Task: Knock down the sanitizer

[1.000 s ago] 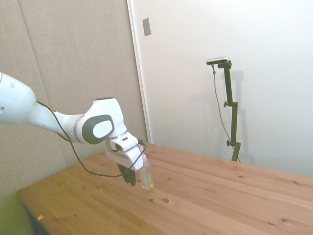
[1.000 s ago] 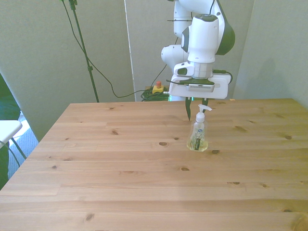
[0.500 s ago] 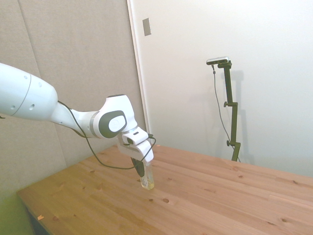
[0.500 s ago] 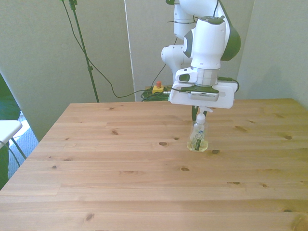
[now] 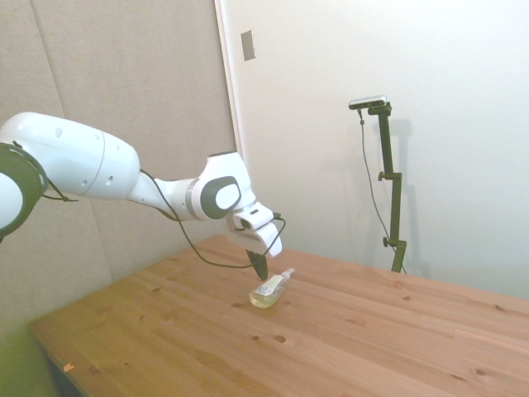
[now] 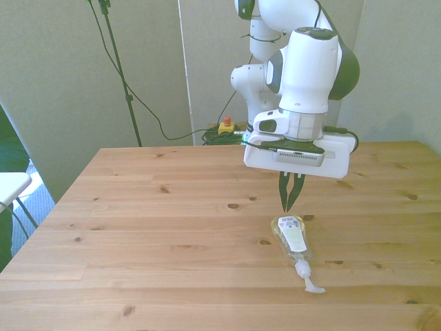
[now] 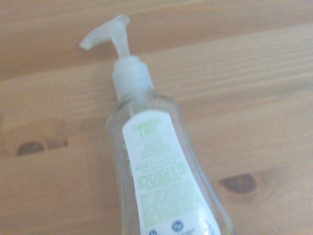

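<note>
We find the sanitizer [image 6: 294, 239] lying flat on its side on the wooden table [image 6: 138, 227], its label facing up and its white pump nozzle [image 6: 311, 284] pointing toward the table's near edge in the front view. We judge the knock-down done: the bottle rests on its broad face, so it should not roll. In the wrist view the bottle [image 7: 161, 186] lies across the boards with the nozzle [image 7: 105, 34] clear of anything else.

Our gripper [image 6: 290, 195] hangs just above the bottle's base end, apart from it, with its fingers drawn nearly together into a narrow point and holding nothing. That narrow stance suits a push, since closed fingers act as one stiff prod. From the side view the gripper [image 5: 259, 269] sits just behind the bottle [image 5: 269, 289], tilted along the line of the fall.
</note>
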`<state>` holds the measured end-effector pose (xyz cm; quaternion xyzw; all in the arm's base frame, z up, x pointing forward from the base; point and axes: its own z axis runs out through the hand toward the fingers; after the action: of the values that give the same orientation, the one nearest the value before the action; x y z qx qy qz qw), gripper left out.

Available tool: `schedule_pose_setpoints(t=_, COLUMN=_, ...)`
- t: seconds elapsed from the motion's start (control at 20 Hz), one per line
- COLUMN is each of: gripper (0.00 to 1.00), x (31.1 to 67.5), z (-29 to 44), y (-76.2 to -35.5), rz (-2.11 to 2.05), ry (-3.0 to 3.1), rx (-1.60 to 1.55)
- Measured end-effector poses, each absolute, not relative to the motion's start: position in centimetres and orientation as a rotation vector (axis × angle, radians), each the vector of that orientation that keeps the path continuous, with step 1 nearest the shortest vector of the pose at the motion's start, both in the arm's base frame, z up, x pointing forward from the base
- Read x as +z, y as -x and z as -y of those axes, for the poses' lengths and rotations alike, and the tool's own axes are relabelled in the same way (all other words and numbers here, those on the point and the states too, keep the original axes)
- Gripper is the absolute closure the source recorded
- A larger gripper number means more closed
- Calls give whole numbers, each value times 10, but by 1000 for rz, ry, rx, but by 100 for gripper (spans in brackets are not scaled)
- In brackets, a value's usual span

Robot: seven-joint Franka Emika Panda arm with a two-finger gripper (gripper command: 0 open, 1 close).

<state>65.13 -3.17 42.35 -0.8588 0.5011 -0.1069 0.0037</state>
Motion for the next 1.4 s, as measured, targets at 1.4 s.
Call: schedule_pose_setpoints(t=1.4, gripper=0, x=443, z=9, y=-561, rz=-1455, ry=2772, rx=-240)
